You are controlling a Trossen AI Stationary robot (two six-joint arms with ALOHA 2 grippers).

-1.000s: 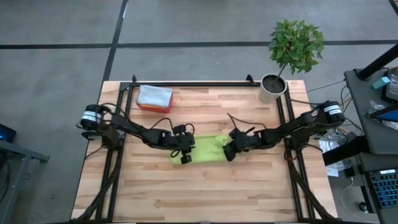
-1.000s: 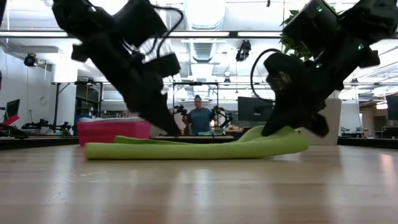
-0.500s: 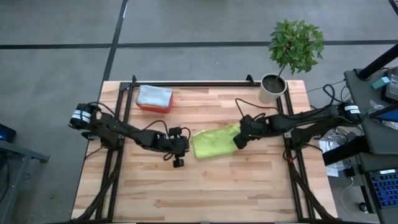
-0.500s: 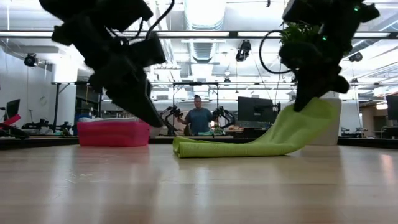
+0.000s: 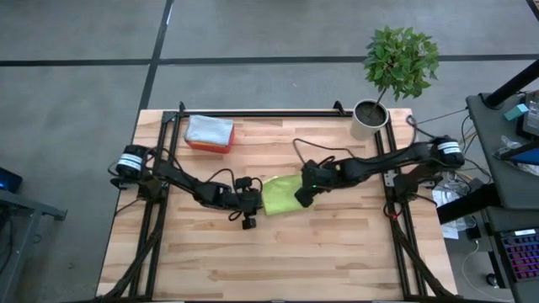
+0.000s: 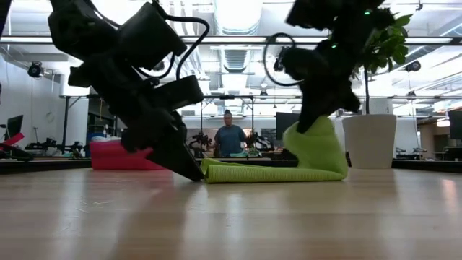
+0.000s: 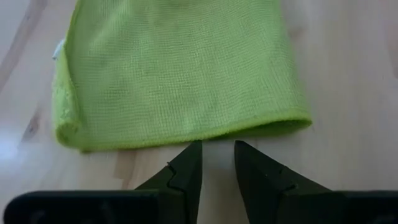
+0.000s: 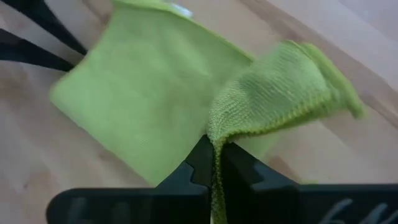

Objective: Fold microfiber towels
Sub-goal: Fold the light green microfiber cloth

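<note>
Right gripper (image 8: 213, 163) pinching lime towel (image 8: 149, 106) edge

Lime green towel (image 7: 180, 74): knitted matt cloth. Table (image 5: 320, 252): smooth jointed wood, faint sheen. Pink bin (image 6: 119, 154): probably plastic.

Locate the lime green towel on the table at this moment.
In the high view, the lime green towel lies mid-table between the two grippers: the left gripper is beside its left edge, and the right gripper pinches its right end, lifted.

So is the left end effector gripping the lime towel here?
No: the left end effector sits just off the lime towel's folded edge, fingers slightly apart and empty.
</note>
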